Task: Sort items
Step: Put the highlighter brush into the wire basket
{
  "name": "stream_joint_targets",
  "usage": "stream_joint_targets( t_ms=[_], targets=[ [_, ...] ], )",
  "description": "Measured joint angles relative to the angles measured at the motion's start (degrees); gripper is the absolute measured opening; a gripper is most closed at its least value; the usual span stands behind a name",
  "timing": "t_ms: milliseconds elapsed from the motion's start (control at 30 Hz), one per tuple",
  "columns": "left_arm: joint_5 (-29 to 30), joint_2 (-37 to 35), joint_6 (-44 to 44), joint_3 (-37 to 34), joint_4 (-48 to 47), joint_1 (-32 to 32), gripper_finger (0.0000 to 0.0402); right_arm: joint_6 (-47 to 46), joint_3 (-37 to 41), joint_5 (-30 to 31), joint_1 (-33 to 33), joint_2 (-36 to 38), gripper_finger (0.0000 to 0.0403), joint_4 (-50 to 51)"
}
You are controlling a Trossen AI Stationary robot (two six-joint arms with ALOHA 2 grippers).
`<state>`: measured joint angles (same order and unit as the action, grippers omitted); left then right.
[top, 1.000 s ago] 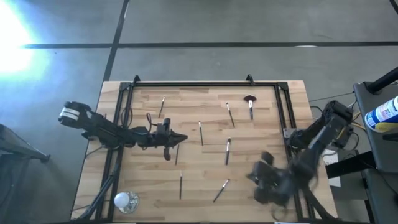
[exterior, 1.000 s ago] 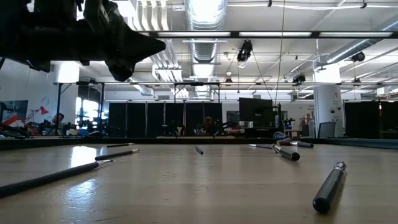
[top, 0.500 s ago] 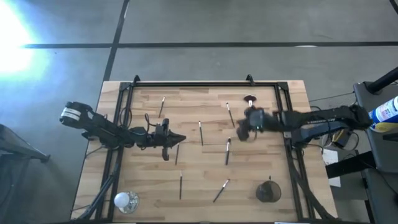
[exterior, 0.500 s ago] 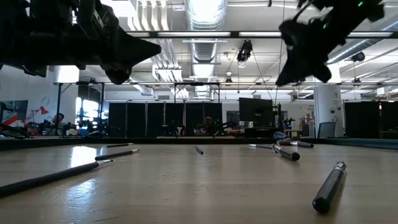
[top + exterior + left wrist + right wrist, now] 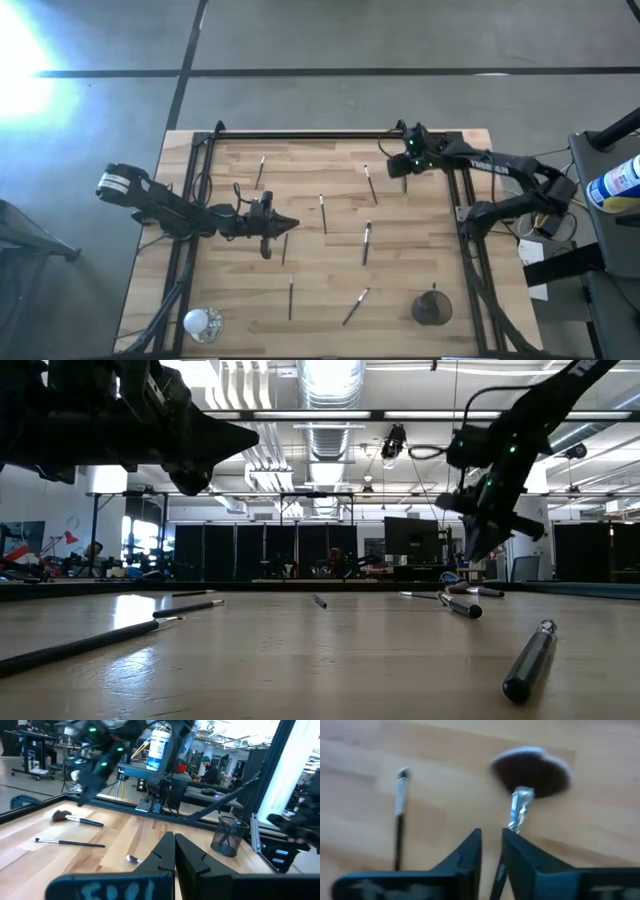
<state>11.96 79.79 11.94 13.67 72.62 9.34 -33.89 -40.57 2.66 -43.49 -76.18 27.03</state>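
Note:
Several slim brushes lie flat on the wooden table, among them ones at the middle (image 5: 323,213), right of the middle (image 5: 366,243) and toward the near edge (image 5: 291,298). The brush with the wide round dark head (image 5: 532,772) lies at the far right. My right gripper (image 5: 404,168) hangs above its handle, fingers only a narrow gap apart (image 5: 491,847), clear of the table in the low view (image 5: 488,540). My left gripper (image 5: 288,224) is shut and empty, held above the table's left middle.
A dark round cup (image 5: 432,308) stands near the table's near right corner, and a shiny silver cup (image 5: 200,322) near the near left corner. A black frame (image 5: 330,134) runs along the far edge and both sides. A person shows in the room beyond (image 5: 204,762).
My right gripper has swung from above the dark cup at the near right toward the far edge. It now hangs over the wide-headed brush. The brushes and my left arm have stayed where they were.

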Motion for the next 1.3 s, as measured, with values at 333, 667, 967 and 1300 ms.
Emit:
stream_joint_targets(
  t_ms=[333, 667, 967, 1300],
  targets=[
    [-0.6, 0.0, 0.4, 0.0, -0.1, 0.0, 0.0004, -1.1, -10.1, 10.1, -2.3, -15.6, 0.0223, 4.9],
    [-2.0, 0.0, 0.6, 0.0, -0.2, 0.0, 0.0004, -2.5, -17.4, 9.6, -2.3, -27.2, 0.0251, 6.8],
    [-2.5, 0.0, 0.7, 0.0, -0.3, 0.0, 0.0004, -3.4, -18.0, 7.7, -2.0, -29.0, 0.0191, 6.3],
    [-3.1, 0.0, 1.7, 0.0, -0.3, 0.0, 0.0004, 0.4, -16.7, 6.7, 0.3, -26.9, 0.0028, 5.8]
  ],
)
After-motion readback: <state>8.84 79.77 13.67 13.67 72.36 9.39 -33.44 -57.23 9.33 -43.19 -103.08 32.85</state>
